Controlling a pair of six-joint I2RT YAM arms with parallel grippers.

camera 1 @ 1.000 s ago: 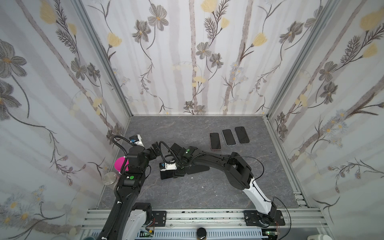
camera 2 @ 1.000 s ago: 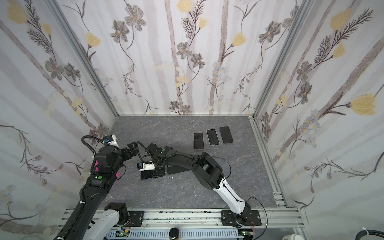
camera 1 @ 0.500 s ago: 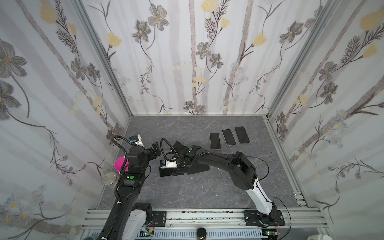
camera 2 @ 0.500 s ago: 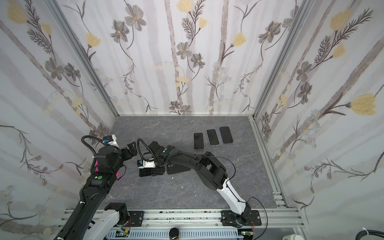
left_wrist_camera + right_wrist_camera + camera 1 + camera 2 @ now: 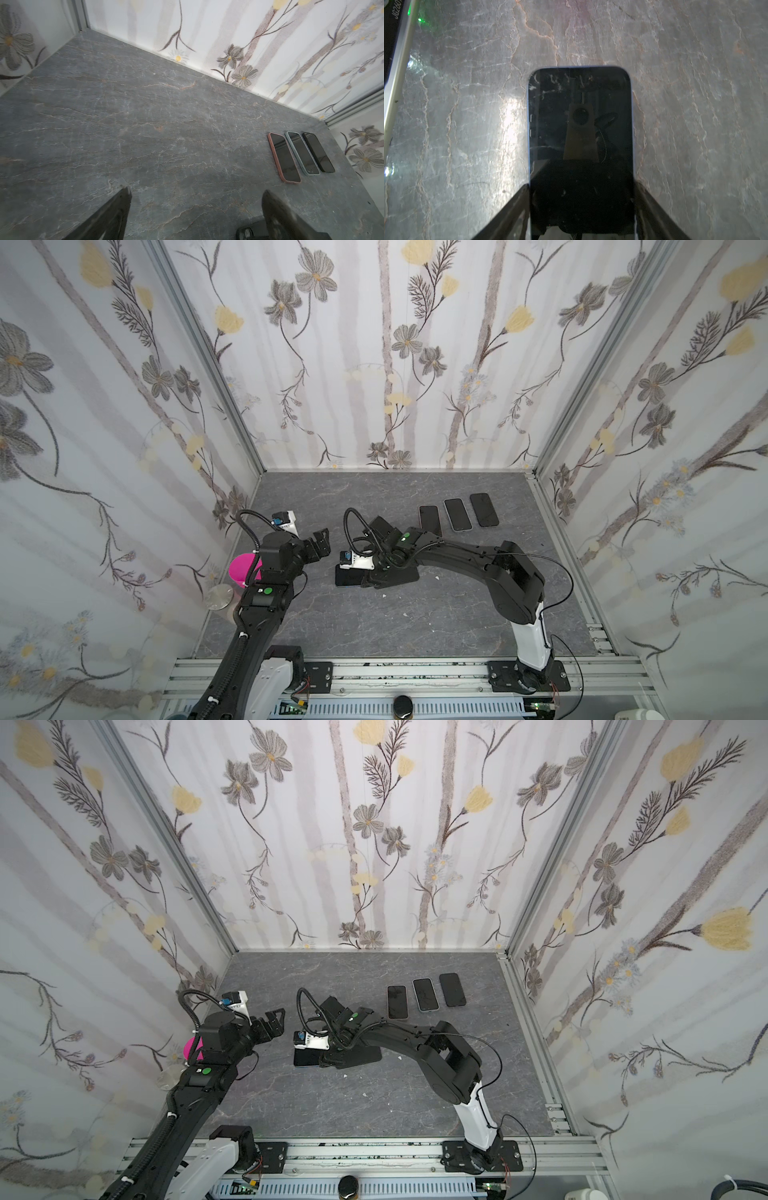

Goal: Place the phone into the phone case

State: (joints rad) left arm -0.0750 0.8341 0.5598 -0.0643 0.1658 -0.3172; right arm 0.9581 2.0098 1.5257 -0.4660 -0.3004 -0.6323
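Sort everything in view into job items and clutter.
Job: phone, held by right end effector; black phone case beside it.
Clutter: row of three phones; pink cup; silver disc.

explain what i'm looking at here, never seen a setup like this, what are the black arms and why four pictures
These are two robot arms on a grey table inside a walled box. Two pictures look down from overhead, side by side; the other two come from small cameras on each arm's wrist. The right pincer is closed on the sides of a dark phone, screen up, down near the table. The left pincer is open and holds nothing. Three more phones lie in a row farther back.
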